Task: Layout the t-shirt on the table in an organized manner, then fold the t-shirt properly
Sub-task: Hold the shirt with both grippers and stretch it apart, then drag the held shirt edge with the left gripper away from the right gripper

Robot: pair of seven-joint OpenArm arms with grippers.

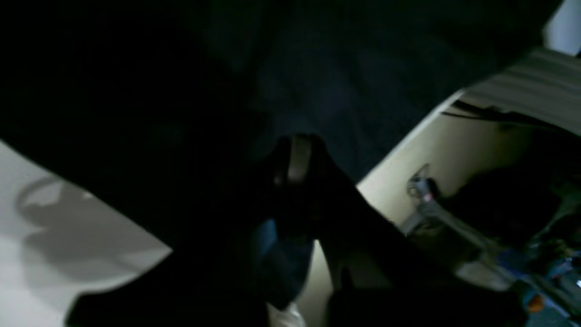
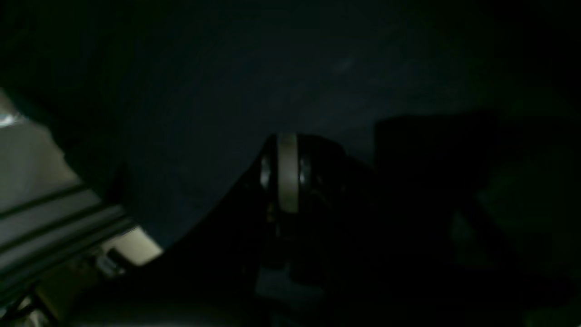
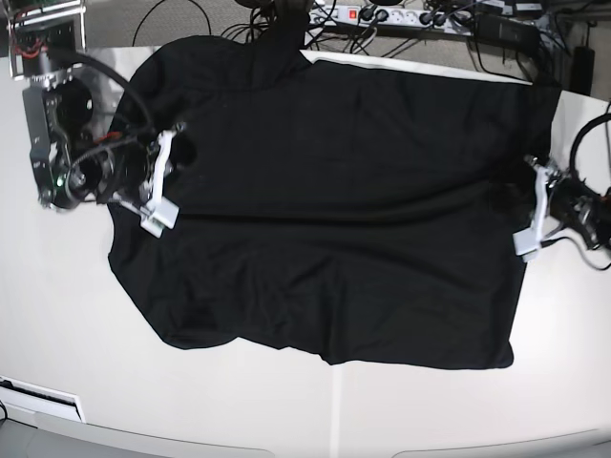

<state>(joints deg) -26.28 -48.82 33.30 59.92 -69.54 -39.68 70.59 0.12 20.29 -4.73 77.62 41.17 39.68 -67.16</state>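
Note:
The black t-shirt (image 3: 334, 210) lies spread wide across the white table (image 3: 57, 315), with a crease running left to right through its middle. My right gripper (image 3: 170, 167) is at the shirt's left edge in the base view, shut on the t-shirt. My left gripper (image 3: 531, 196) is at the shirt's right edge, also shut on the t-shirt. In the right wrist view the shut fingertips (image 2: 287, 172) are wrapped in dark t-shirt fabric (image 2: 227, 81). The left wrist view shows the same: closed fingertips (image 1: 295, 159) with black t-shirt cloth (image 1: 340, 68) draped over them and the table (image 1: 54, 254) below.
A power strip (image 3: 401, 16) and tangled cables (image 3: 239, 11) run along the table's far edge. An electronics board (image 3: 43, 29) sits at the far edge, right of centre. The table's front edge (image 3: 286, 441) curves close below the shirt hem. Floor clutter (image 1: 535, 272) lies beyond the table.

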